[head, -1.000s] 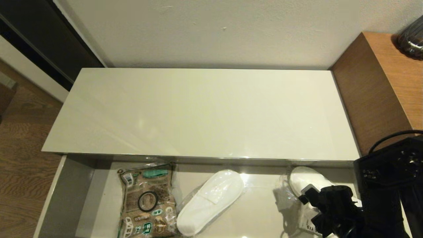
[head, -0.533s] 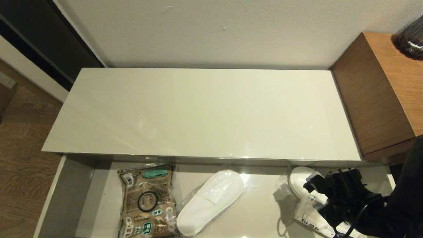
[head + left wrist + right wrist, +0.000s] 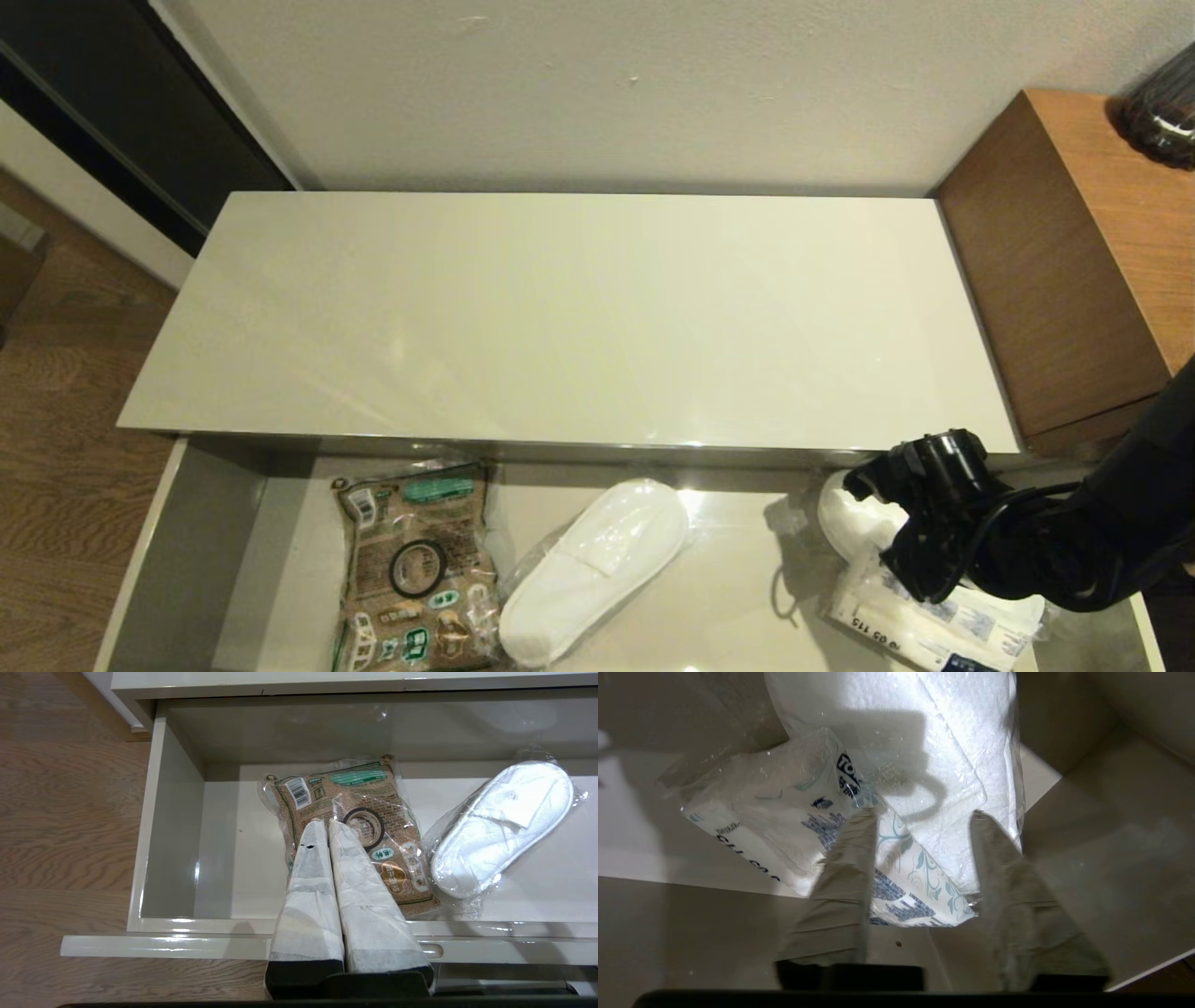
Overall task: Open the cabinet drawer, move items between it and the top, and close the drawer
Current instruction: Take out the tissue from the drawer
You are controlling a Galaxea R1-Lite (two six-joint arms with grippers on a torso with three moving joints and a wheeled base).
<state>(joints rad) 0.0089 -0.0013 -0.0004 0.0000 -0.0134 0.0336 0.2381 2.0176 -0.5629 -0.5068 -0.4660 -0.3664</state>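
Down at the right end of the open drawer (image 3: pixel 159 551), the right gripper (image 3: pixel 924 816) is hanging over the tissue pack (image 3: pixel 934 621) and a wrapped slipper (image 3: pixel 854 513), with its fingers (image 3: pixel 850 858) spread apart and nothing pinched between them. From the right wrist view the two tips are sitting just above the pack's patterned end, one finger over the printed part and the other over the slipper's edge, and I honestly can't tell if they're touching the plastic. The pack is lying flat near the drawer's front right corner, and the slipper is lying partly under it, toe pointing toward the back of the drawer. Another slipper (image 3: pixel 593 569) in clear wrap is sitting diagonally around the middle of the drawer, just beside a brown bag (image 3: pixel 415 569) with a black ring printed on it. The left gripper (image 3: pixel 322 823) is hovering over that bag with its fingers pressed together, gripping nothing, and it's only showing in its own wrist view. The top (image 3: pixel 579 317) is looking glossy and reflective, running the full width of the cabinet. A brown wooden unit (image 3: pixel 1074 252) is standing to the right, against the top's end, with a dark glass thing (image 3: pixel 1162 112) on it.
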